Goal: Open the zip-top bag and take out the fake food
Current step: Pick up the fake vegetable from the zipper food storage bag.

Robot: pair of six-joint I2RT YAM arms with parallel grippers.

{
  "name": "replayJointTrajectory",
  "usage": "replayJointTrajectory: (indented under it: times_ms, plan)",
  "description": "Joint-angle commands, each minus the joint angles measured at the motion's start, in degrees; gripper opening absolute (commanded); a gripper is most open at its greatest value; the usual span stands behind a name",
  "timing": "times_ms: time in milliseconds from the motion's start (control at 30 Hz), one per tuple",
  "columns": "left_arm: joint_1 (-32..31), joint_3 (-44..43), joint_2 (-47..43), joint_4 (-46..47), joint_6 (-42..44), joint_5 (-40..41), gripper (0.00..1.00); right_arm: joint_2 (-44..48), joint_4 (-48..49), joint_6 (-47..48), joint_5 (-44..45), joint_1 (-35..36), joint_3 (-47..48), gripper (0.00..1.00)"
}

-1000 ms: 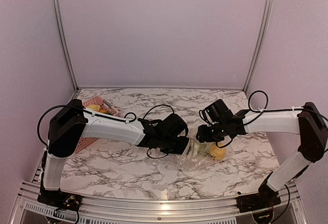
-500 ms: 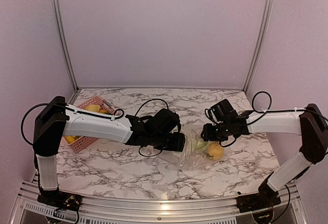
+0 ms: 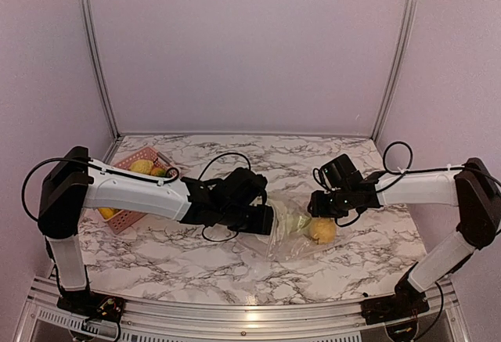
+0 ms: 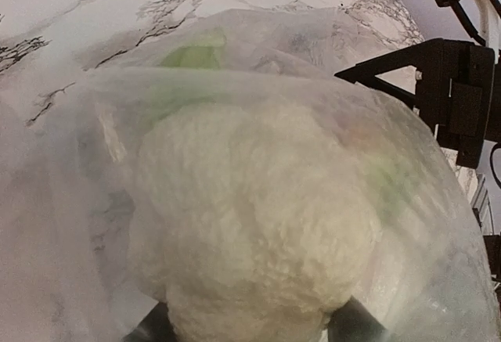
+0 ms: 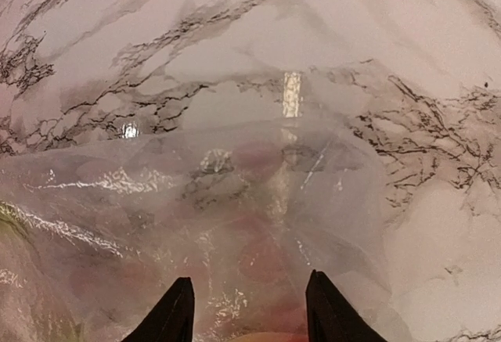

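The job looks partly done. Well behind the left end effector (image 3: 264, 218), out along its own arm, a pink basket (image 3: 124, 221) holds yellow and orange pieces, which I take to be fake food (image 3: 141, 166) lifted out of the bag. The zip-top bag (image 3: 291, 232) lies crumpled on the marble surface (image 3: 196, 256) between the two end effectors, touching the front of the left one and just under the right end effector (image 3: 317, 205). It is not empty: a yellow lemon (image 3: 322, 230) sits just below the right end effector, and the left wrist view shows a green piece (image 4: 192, 51) farther ahead. A pale, bumpy piece (image 4: 250, 225) fills the gap between the left fingers, veiled by film; whether they clamp it cannot be told. The right fingers stand apart over the plastic, and any pinch on it is equally unclear. Left to do, by my reading: draw out the pale piece, then the lemon and the greens.
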State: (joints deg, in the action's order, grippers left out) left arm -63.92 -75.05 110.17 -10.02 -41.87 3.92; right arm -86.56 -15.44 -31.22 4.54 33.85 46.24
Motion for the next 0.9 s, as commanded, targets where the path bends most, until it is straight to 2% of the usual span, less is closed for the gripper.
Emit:
replayJointTrajectory:
  times_ms: [0,400,667,867]
  plan:
    - [0.0,1.6,-2.9,4.7,2.2,-2.9,0.58,-1.0,0.4,-0.4,2.0,-0.4,-0.9,0.47]
    - [-0.1,2.7,-1.4,8.6,2.9,-12.2,0.59,-1.5,-0.1,-0.4,3.4,-0.3,-0.6,0.47]
    - [-0.1,3.5,-0.5,5.3,2.2,-9.6,0.61,-1.4,-0.5,-0.4,3.5,0.1,0.0,0.48]
    - [-1.1,0.8,1.3,0.7,2.7,-6.4,0.62,-1.7,-0.6,-0.4,3.7,0.4,0.1,0.50]
